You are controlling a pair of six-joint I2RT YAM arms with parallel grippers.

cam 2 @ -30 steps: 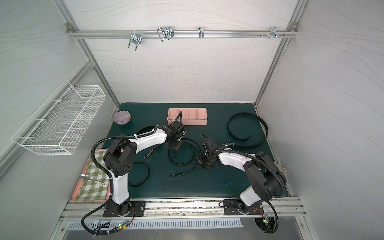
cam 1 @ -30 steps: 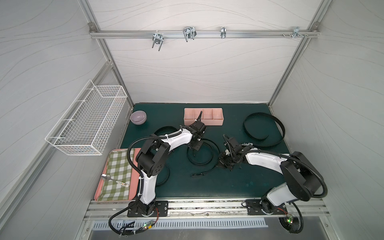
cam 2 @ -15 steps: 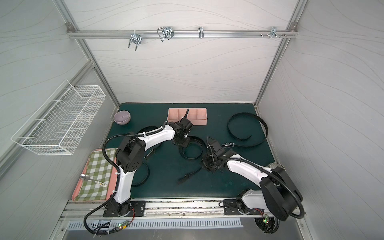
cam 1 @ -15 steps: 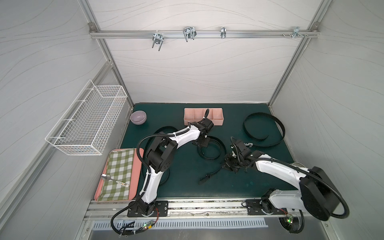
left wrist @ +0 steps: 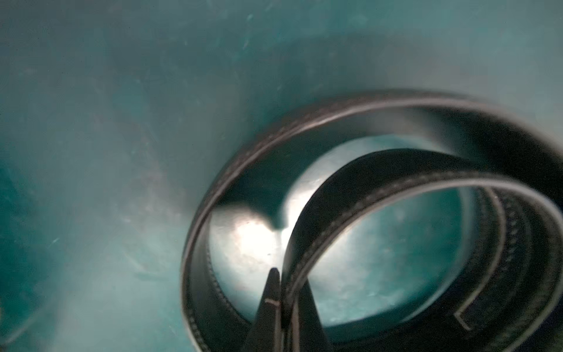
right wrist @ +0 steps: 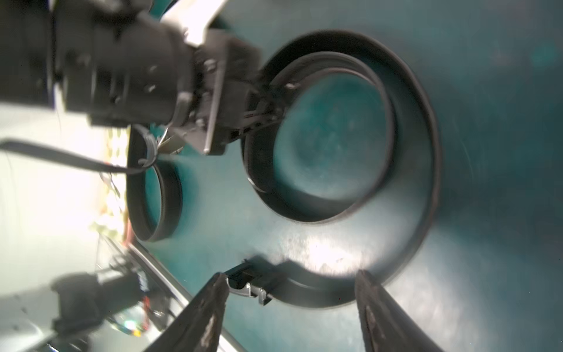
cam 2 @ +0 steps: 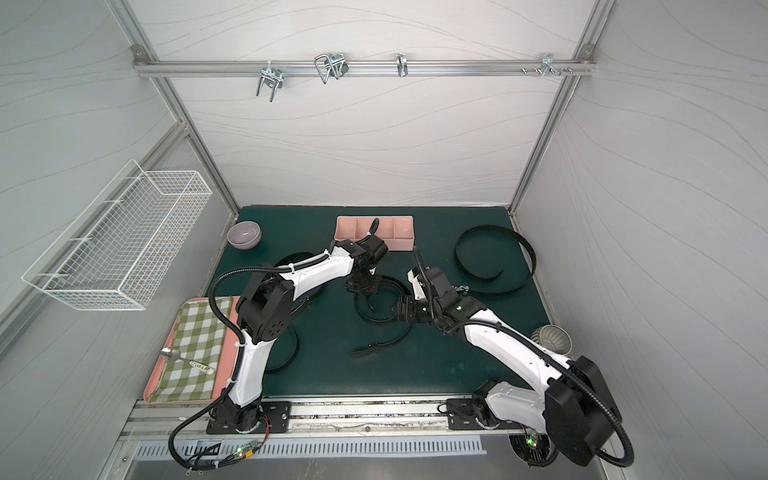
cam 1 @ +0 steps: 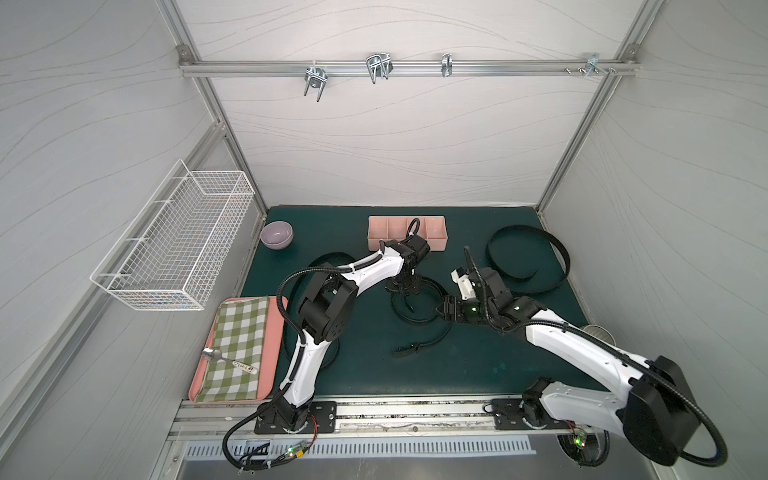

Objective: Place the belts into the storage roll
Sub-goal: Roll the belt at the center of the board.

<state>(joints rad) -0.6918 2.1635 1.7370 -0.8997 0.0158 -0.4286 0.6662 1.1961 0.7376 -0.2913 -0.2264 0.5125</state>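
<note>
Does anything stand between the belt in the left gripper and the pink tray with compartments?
Nothing visible does. The left gripper is shut on the belt, and only bare mat lies between that coil and the storage roll. The left arm's wrist overlaps the roll's near wall.

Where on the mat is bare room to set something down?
Bare: the front strip of the mat along the rail, and between purple bowl and storage roll. Crowded: the middle, around the coiled belt, left gripper and right gripper.

storage roll behind coiled belt; bowl left of it
</note>
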